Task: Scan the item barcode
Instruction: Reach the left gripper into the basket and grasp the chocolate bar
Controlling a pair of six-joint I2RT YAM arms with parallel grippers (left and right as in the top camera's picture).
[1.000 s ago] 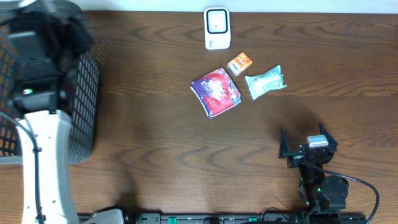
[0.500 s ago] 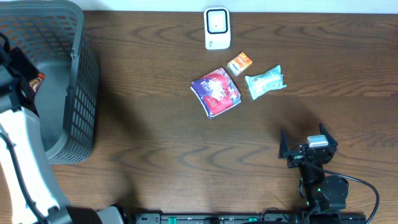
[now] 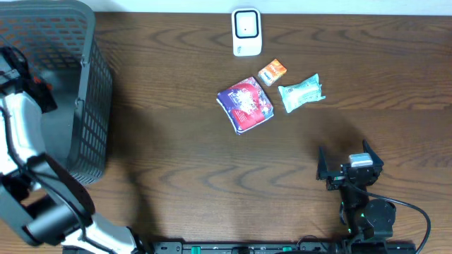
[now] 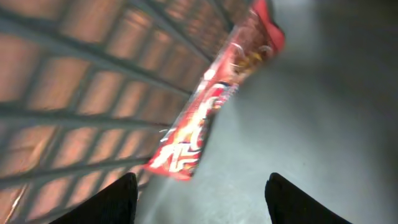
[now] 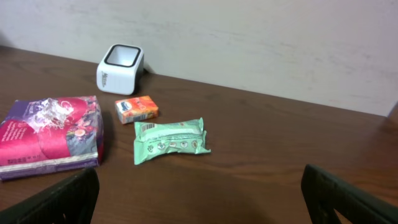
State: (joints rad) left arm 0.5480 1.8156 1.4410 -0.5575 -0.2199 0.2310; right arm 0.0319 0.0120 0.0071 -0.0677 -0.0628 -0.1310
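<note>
Left gripper (image 4: 200, 198): released, both fingers apart, nothing between them. It hangs inside the basket (image 3: 95, 92), pointed at a red packet (image 4: 205, 106) just ahead of the fingertips. Right gripper (image 5: 202, 202): spread wide and empty, low over bare table (image 3: 176, 141), well apart from all goods.

Item location: the red packet stands on edge on the basket floor, leaning against the wall. The scanner (image 3: 246, 32) sits at the far table edge, well apart from the basket. A purple pack (image 3: 245, 104), orange box (image 3: 272, 72) and green pack (image 3: 301, 92) lie near the scanner.

Risks, as judged:
- The packet is thin and tilted, so closing jaws may miss it or push it flat.
- A finger could catch in the wall's openings, since the packet rests against them.
- Glossy film may slip in a light pinch.
- Creased film may hide the barcode from the scanner.

Materials: the basket is grey plastic lattice with a smooth floor. The packet is shiny, flexible film. The scanner is a white, rounded block with a dark window. The table is dark wood grain.
</note>
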